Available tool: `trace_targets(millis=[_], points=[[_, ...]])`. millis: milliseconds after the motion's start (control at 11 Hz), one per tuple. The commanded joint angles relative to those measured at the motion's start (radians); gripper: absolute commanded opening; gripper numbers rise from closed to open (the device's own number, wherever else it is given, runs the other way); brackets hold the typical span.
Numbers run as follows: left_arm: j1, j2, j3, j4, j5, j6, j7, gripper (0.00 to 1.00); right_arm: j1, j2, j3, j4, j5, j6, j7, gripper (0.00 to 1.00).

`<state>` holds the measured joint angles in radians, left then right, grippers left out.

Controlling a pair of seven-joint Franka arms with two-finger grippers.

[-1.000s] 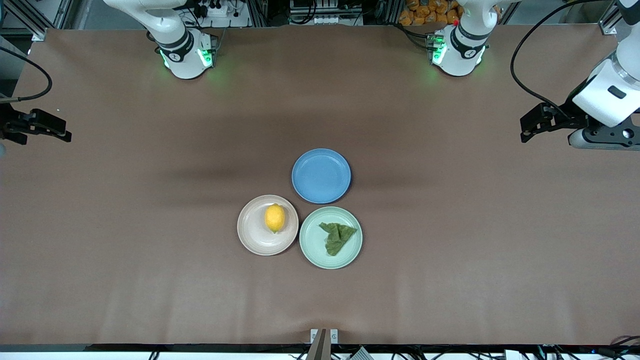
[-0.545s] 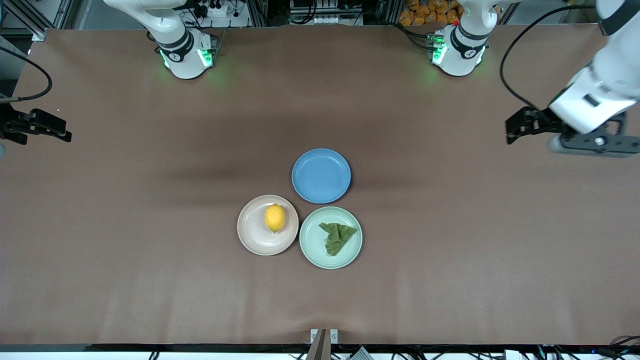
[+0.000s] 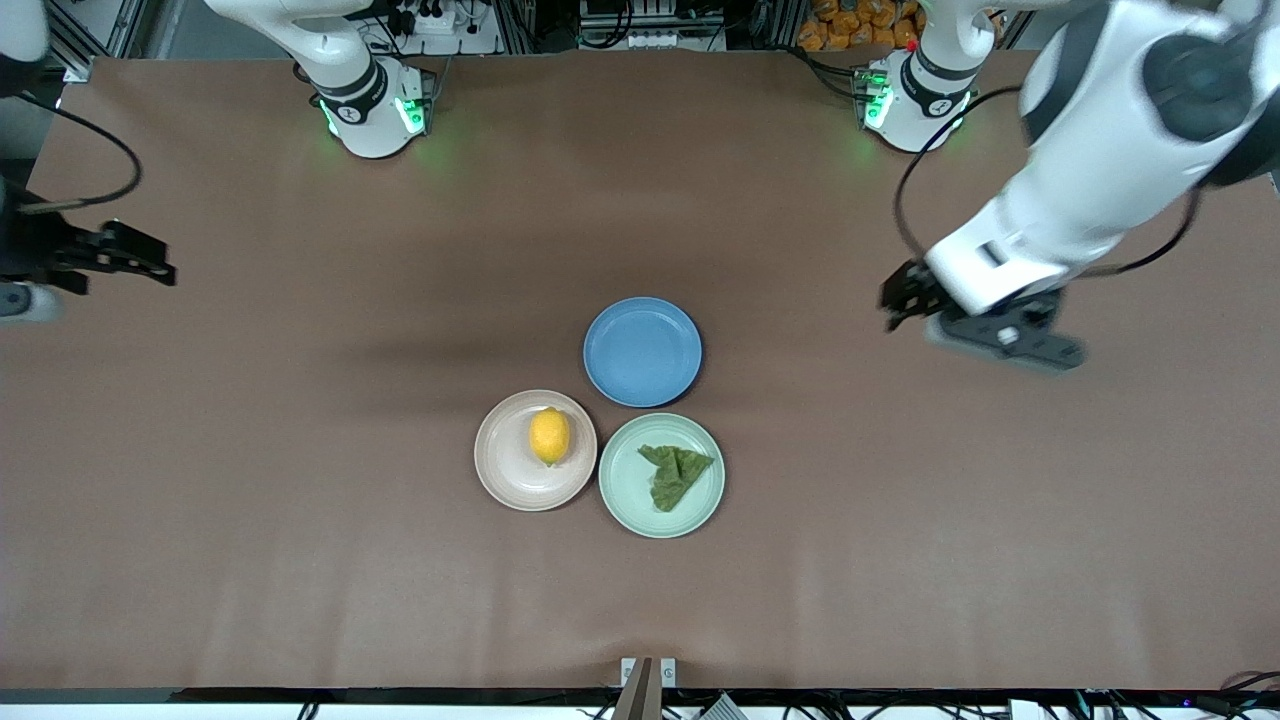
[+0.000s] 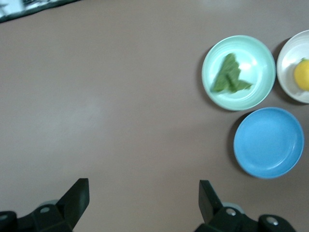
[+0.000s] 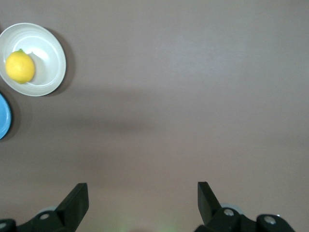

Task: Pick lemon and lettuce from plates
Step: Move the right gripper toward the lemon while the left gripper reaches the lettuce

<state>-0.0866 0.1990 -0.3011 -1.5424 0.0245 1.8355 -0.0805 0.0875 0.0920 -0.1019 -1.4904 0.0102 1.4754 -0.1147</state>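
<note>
A yellow lemon (image 3: 549,436) lies on the beige-pink plate (image 3: 503,475). Touching that plate, toward the left arm's end, is the mint green plate (image 3: 622,497) with the dark-green lettuce (image 3: 675,474) on it. My left gripper (image 3: 897,300) hangs open and empty over bare table, off toward the left arm's end from the plates. In the left wrist view the lettuce (image 4: 230,76) and the lemon (image 4: 302,74) lie well ahead of the open left gripper (image 4: 143,193). My right gripper (image 3: 150,264) is open and empty over the right arm's end of the table; its wrist view shows the lemon (image 5: 20,66) far off.
An empty blue plate (image 3: 642,352) sits just farther from the front camera than the two plates, close to the mint green one. Brown cloth covers the whole table. The two arm bases stand along the table edge farthest from the front camera.
The left arm has swung in from its end of the table toward the plates. The right gripper has shifted slightly toward the middle. Plates, lemon and lettuce have not moved.
</note>
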Motion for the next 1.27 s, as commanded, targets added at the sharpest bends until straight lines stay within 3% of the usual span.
trace_targets(millis=[0, 818, 1182], points=[[-0.091, 0.127, 0.002, 0.018, 0.025, 0.193, 0.008, 1.0, 0.09, 0.064, -0.001, 0.002, 0.046, 0.046, 0.122, 1.0], [-0.245, 0.546, 0.005, 0.105, 0.072, 0.71, 0.171, 1.0, 0.346, 0.352, -0.002, -0.001, 0.129, 0.376, 0.423, 1.0], [-0.304, 0.648, 0.043, 0.108, 0.077, 0.823, 0.203, 1.0, 0.414, 0.477, 0.001, -0.005, 0.166, 0.557, 0.492, 1.0]])
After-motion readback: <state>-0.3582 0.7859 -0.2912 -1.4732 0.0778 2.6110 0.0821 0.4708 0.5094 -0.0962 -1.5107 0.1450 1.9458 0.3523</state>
